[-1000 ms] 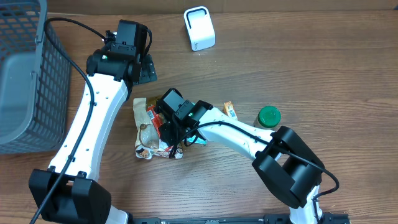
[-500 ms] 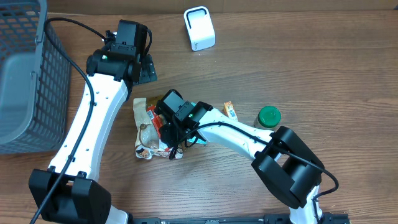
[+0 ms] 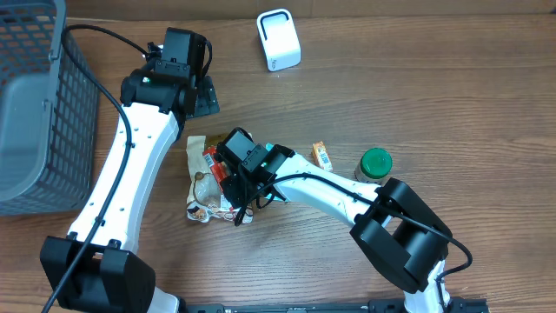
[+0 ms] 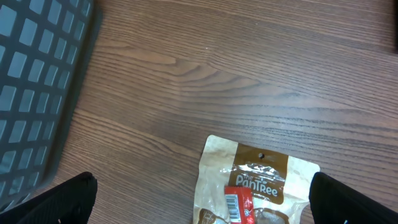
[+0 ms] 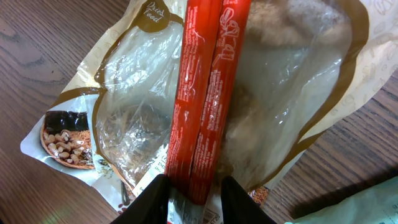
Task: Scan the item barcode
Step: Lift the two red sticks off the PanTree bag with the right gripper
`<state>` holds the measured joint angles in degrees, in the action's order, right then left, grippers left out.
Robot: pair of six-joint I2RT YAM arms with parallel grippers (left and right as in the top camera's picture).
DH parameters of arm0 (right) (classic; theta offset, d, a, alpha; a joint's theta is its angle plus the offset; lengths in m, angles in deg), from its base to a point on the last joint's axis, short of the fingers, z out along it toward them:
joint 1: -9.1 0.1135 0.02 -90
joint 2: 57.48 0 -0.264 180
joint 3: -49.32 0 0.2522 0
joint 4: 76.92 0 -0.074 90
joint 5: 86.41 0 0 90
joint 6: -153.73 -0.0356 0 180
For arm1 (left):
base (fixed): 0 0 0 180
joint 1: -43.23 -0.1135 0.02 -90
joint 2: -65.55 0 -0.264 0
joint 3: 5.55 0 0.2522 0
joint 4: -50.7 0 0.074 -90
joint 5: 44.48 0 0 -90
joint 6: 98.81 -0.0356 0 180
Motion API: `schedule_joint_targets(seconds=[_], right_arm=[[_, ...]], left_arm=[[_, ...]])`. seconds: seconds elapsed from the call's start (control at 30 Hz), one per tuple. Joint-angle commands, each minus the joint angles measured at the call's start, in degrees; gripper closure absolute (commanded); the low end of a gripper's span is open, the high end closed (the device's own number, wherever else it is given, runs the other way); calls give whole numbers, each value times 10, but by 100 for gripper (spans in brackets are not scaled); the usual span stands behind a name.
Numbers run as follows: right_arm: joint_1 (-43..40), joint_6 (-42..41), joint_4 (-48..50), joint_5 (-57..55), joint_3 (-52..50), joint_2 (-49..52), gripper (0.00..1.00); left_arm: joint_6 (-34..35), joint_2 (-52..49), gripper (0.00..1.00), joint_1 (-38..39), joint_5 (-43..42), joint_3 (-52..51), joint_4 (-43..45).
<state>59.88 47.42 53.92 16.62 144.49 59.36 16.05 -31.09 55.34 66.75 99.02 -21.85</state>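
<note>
A red stick packet (image 3: 215, 170) lies on a tan PanTree snack pouch (image 3: 201, 189) in the middle of the table. Its barcode end shows in the left wrist view (image 4: 238, 204), on top of the pouch (image 4: 261, 171). My right gripper (image 3: 226, 181) reaches down over the pouch. In its own view the right gripper (image 5: 194, 194) has its two black fingers on either side of the red packet's (image 5: 208, 93) near end, on the clear pouch (image 5: 134, 118). My left gripper (image 4: 208, 198) hangs wide open above the pouch's top edge, holding nothing. The white scanner (image 3: 278, 40) stands at the back.
A grey mesh basket (image 3: 35, 113) fills the far left, and its wall (image 4: 37, 74) shows in the left wrist view. A green-lidded jar (image 3: 375, 163) and a small orange packet (image 3: 322, 156) sit right of the pouch. A pale green wrapper (image 5: 357, 205) lies beside it.
My right gripper has narrowed its jaws over the red packet and edged slightly left. The left arm has not moved.
</note>
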Motion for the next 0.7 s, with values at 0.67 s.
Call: schedule_joint_targets(seconds=[0.67], right_arm=[[14, -4, -2, -31, -5, 16, 75]], left_arm=[[-11, 8, 0, -1, -3, 9, -1]])
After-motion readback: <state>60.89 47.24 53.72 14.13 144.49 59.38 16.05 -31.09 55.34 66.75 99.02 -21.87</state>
